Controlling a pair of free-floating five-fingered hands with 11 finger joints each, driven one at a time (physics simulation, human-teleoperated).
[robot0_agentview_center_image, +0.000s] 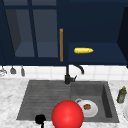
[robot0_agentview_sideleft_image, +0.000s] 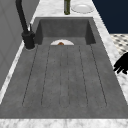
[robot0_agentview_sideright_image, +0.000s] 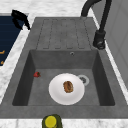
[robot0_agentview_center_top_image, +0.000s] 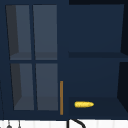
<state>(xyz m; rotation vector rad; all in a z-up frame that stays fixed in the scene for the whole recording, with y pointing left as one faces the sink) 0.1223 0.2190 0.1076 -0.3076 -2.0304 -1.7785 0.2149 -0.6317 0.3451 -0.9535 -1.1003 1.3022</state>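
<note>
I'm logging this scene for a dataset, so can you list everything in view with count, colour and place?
Sink: one, grey, in the marble counter, drainboard at left, basin at right.
Tap: one, black, behind the sink.
Plates: two, one white, in the basin, a brown bit of food on it, another on the counter at right.
Ball: one, red, in front of the sink.
Bottle: one, green, on the counter at right.
Corn cob: one, yellow, on the open cabinet shelf.
Cabinet door: one, navy, glazed, closed.
Hand: one, black, at the sink's front left.

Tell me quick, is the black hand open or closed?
Left hand: open, fingers relaxed and spread, holding nothing, by the front edge of the sink.
</note>
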